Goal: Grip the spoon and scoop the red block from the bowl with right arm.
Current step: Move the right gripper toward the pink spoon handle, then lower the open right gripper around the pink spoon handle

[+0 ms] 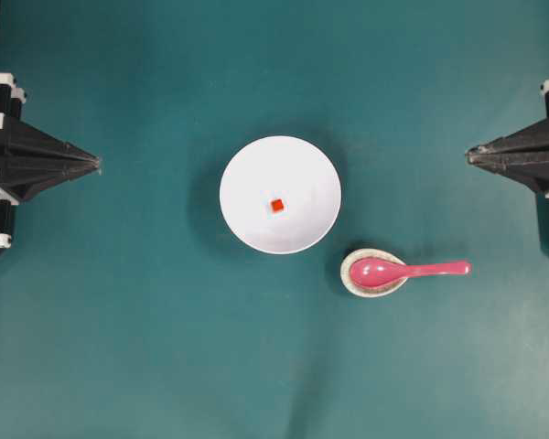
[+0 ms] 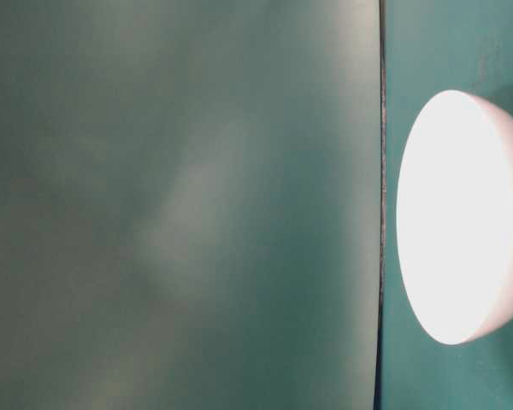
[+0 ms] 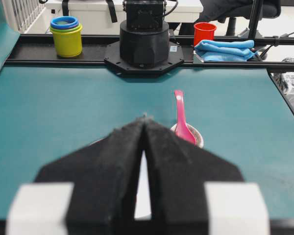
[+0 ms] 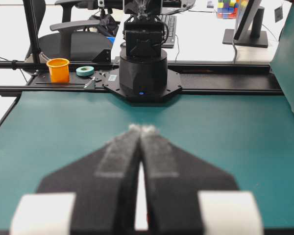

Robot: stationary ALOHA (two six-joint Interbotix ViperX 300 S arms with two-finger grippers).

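Note:
The white bowl point(image 1: 280, 195) sits mid-table with the tiny red block point(image 1: 276, 206) inside it; the bowl also shows in the table-level view point(image 2: 462, 218). The pink spoon point(image 1: 407, 270) lies to the bowl's lower right, its scoop resting in a small speckled dish point(image 1: 373, 273) and its handle pointing right. It also shows in the left wrist view point(image 3: 181, 117). My left gripper point(image 1: 97, 165) is shut and empty at the left edge. My right gripper point(image 1: 468, 154) is shut and empty at the right edge, up and right of the spoon handle.
The opposite arm's base point(image 3: 144, 41) stands at the far table edge in the left wrist view, with stacked cups point(image 3: 66, 35), a red cup point(image 3: 204, 32) and a blue cloth point(image 3: 225, 50) behind it. An orange cup point(image 4: 58, 69) and tape roll point(image 4: 85, 71) lie beyond the table.

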